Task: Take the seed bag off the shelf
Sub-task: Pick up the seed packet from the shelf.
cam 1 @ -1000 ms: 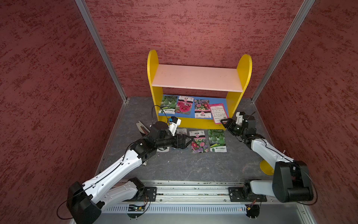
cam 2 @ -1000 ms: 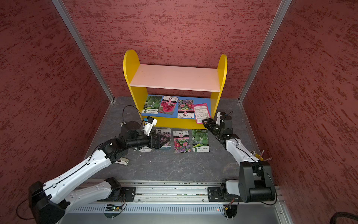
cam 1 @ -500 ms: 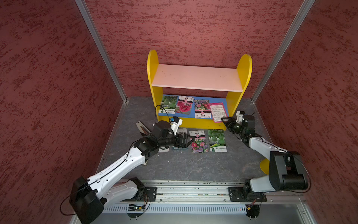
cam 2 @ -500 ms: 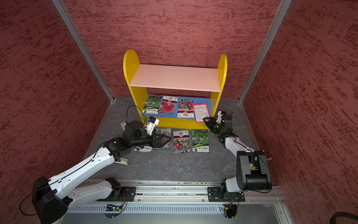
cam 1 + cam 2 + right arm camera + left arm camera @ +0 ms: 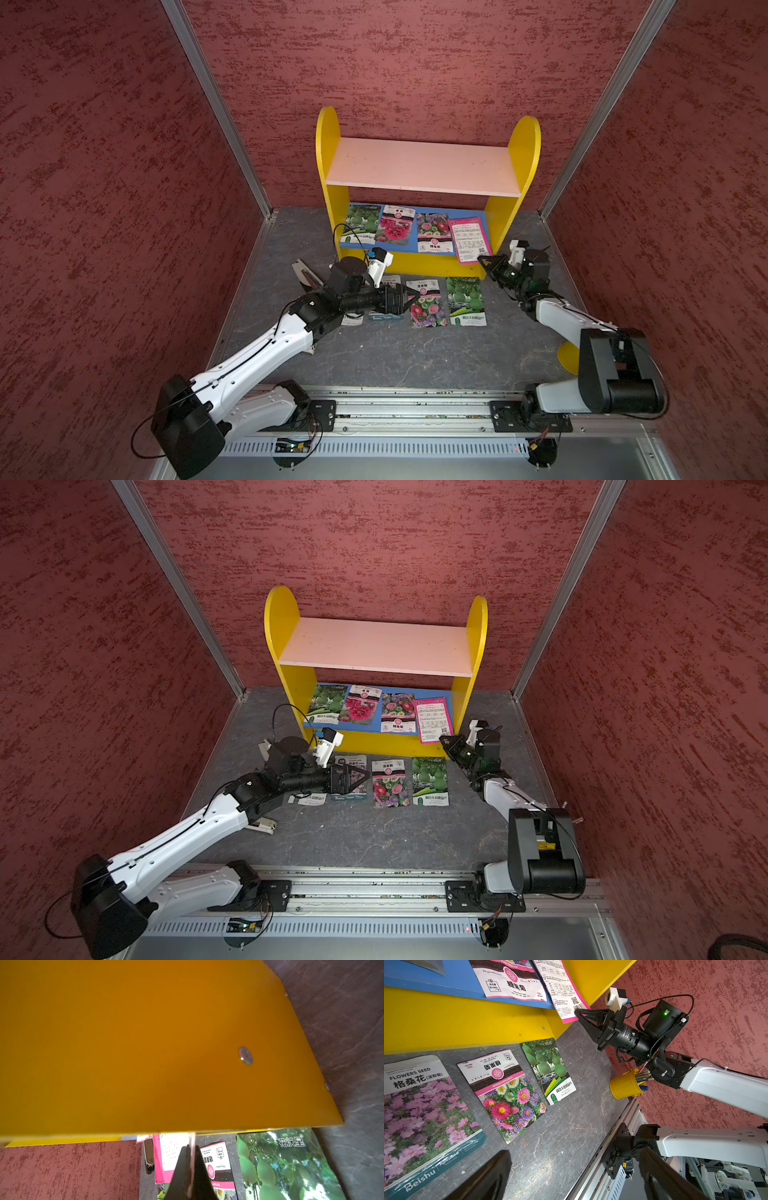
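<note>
The grey surface (image 5: 415,357) carries the shelf (image 5: 326,174) at its back. The shelf's upper board is bare, and a row of seed bags lies on its blue lower board (image 5: 425,982). The left hand (image 5: 411,300) hangs well above the loose bags (image 5: 426,303) laid out on the surface, jaws spread wide and holding nothing. The right hand (image 5: 484,260) sits close to the shelf's yellow side panel, jaws pinched together on the near corner of the pink seed bag (image 5: 469,239). That bag lies text side up at the end of the row, just beside a chrysanthemum bag (image 5: 433,232), with its front edge overhanging the board.

The pinch takes only a thin strip of corner, so a quick pull could let the slick film slip free. The side panel is the other risk: an outward swing may clip it and shove the light shelf. I cannot tell whether the pink bag overlaps its neighbour; if it does, that one may be dragged off too.
</note>
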You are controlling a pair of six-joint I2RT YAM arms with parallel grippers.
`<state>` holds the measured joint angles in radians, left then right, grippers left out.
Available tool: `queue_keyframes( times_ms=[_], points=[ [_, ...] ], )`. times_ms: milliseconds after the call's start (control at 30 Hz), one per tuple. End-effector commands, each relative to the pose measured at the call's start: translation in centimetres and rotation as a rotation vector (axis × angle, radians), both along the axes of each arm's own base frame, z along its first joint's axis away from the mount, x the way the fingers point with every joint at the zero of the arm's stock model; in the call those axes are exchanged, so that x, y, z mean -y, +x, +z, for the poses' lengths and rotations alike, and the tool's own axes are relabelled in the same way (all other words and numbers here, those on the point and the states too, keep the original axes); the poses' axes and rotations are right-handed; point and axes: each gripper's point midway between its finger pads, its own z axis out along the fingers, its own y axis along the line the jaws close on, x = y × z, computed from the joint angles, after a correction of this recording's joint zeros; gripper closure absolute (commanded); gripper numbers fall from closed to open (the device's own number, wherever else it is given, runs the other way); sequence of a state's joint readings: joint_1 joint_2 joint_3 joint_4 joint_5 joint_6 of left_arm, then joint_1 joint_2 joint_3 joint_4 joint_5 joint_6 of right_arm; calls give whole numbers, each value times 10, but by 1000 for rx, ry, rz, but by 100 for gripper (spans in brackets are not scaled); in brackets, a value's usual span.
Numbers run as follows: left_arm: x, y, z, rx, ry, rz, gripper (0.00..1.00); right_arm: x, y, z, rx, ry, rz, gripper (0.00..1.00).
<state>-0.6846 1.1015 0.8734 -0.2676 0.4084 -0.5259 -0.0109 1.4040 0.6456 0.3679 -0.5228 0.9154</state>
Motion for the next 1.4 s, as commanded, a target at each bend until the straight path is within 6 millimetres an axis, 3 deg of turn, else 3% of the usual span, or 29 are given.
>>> queue_keyframes(
  times_ms=[0, 167, 367, 567, 800, 1033, 1233, 1367],
  points=[
    [6, 3, 12, 25, -38, -12, 0, 3, -4, 14, 46, 1, -7, 100],
    [16, 8, 24, 11, -144, -10, 0, 1, -18, 27, 85, 3, 2, 100],
    [37, 19, 34, -26, -292, -23, 0, -7, -47, 62, 169, 16, 50, 100],
    [54, 41, 27, -39, -375, 17, 0, -19, -85, 96, 251, 73, 116, 100],
    [85, 71, 30, -62, -539, 3, 0, -32, -121, 117, 308, 122, 188, 100],
    [116, 94, 28, -86, -615, -11, 2, -41, -141, 125, 323, 139, 237, 100],
    [130, 107, 29, -109, -689, -22, 5, -48, -148, 120, 308, 133, 260, 100],
    [138, 109, 32, -114, -694, -40, 14, -51, -149, 117, 304, 131, 270, 100]
  ],
)
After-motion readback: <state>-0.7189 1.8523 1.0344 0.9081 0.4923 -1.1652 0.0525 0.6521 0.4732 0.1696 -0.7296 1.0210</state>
